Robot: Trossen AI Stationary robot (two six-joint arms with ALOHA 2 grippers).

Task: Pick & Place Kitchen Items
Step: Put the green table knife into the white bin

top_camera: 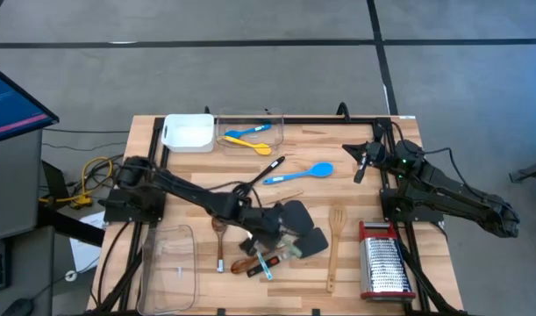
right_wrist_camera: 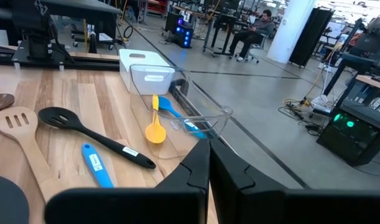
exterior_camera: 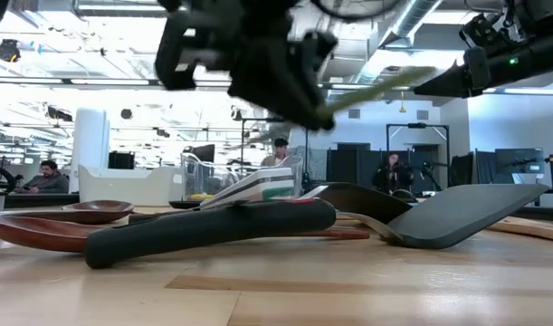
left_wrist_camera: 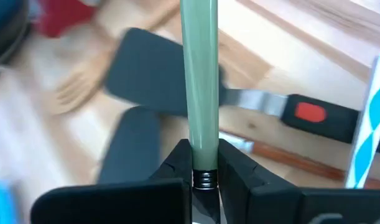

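My left pincer (left_wrist_camera: pixel 204 163) squeezes a pale green handle (left_wrist_camera: pixel 199 74) above the counter (top_camera: pixel 355 184). My right pincer (right_wrist_camera: pixel 208 163) waits, closed, holding nothing.

The right hand (right_wrist_camera: pixel 209 163) has its fingers pressed together above the counter (right_wrist_camera: pixel 84 106) edge. Just beyond them a clear tub (right_wrist_camera: pixel 177 102) holds a yellow spoon (right_wrist_camera: pixel 155 127) and a blue spoon (right_wrist_camera: pixel 177 115). Beside the tub lie a black slotted spoon (right_wrist_camera: pixel 93 135), a wooden slotted spatula (right_wrist_camera: pixel 25 134) and a white tray (right_wrist_camera: pixel 146 65).
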